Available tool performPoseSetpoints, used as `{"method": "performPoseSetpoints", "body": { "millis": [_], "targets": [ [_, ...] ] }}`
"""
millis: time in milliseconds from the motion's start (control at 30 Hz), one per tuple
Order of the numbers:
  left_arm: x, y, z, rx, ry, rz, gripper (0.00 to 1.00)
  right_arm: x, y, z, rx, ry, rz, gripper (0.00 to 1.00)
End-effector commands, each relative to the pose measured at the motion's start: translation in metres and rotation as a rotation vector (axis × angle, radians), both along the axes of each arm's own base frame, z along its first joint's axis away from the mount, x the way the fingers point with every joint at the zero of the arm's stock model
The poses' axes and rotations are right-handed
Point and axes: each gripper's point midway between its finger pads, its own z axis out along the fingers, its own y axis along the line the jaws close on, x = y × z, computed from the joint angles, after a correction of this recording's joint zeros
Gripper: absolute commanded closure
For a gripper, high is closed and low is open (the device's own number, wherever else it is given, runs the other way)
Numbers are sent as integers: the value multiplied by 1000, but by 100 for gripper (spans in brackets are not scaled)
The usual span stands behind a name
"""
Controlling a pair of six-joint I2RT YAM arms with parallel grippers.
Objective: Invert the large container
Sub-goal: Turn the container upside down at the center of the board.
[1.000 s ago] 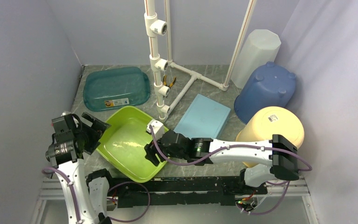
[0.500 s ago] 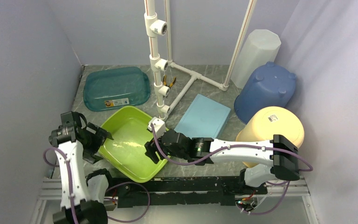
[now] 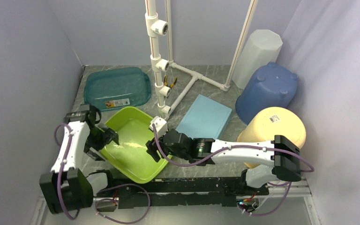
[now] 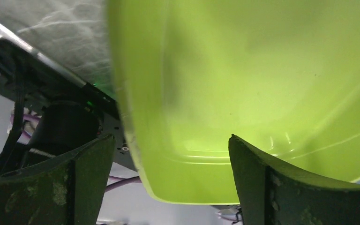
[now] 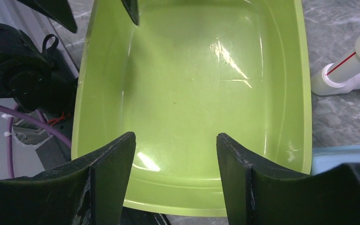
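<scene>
green tub (image 3: 131,143): large lime container, mouth up, not flipped; sits on the near-left part of the table (image 3: 206,71), its near corner at the front edge just above the arm mounting rail
tub inside: bare, glossy, light glare on the floor (image 5: 192,93)
tub tilt: cannot tell if it lies flat or slightly raised
left gripper (image 3: 104,144): at the tub's left rim, jaws spread wide, gripping nothing
left gripper detail: left wrist view (image 4: 168,140) has the tub wall (image 4: 262,70) running between the fingers; right wrist view shows one dark tip inside the tub, the other outside the rim; contact with the wall unclear
right gripper (image 3: 152,152): over the tub's right-hand rim, jaws well apart, nothing held
right gripper detail: in its own view (image 5: 176,136) both fingers sit side by side above the rim, pointing into the tub
teal tub (image 3: 117,88): behind the green one, bottom up, label on the near side, apart from it
pipe frame (image 3: 161,70): white, upright post just behind the green tub's far-right corner
blue board (image 3: 204,116): flat, light blue, right of the green tub, near the right forearm
blue bucket (image 3: 268,91): far right, bottom facing up, tipped
cream bucket (image 3: 274,126): right side, just in front of the blue one, base towards the camera
white bin (image 3: 258,51): tall, in the back-right corner
</scene>
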Motion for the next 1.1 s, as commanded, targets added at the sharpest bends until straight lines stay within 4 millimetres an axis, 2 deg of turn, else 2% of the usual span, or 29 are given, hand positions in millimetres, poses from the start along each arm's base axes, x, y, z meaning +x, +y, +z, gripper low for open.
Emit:
{"method": "performPoseSetpoints", "body": {
  "millis": [0, 133, 300, 367, 500, 633, 800, 900, 1067],
  "targets": [
    [29, -23, -15, -26, 1, -67, 6, 9, 1, 24, 73, -46, -16, 32],
    [34, -38, -27, -69, 12, -60, 16, 11, 1, 24, 62, -49, -19, 32],
    [24, -36, -33, -52, -14, -2, 31, 12, 0, 19, 49, -38, -21, 32],
    [18, -37, -34, -53, -12, 9, 35, 11, -1, 15, 43, -31, -16, 32],
    [17, -33, -27, -34, -35, -2, 21, 10, 0, 15, 42, -28, -6, 32],
    [22, -21, -2, 37, -44, -12, 10, 12, 6, 16, 36, -27, 2, 32],
    [14, -6, 23, 120, -40, 17, 6, 10, 9, 13, 27, -15, 12, 32],
    [3, -7, 23, 118, -11, 43, 9, 9, 9, 12, 32, -4, 9, 32],
    [-20, -7, 4, 127, 107, 67, 8, 8, 8, 10, 31, 1, 9, 32]
  ]
}}
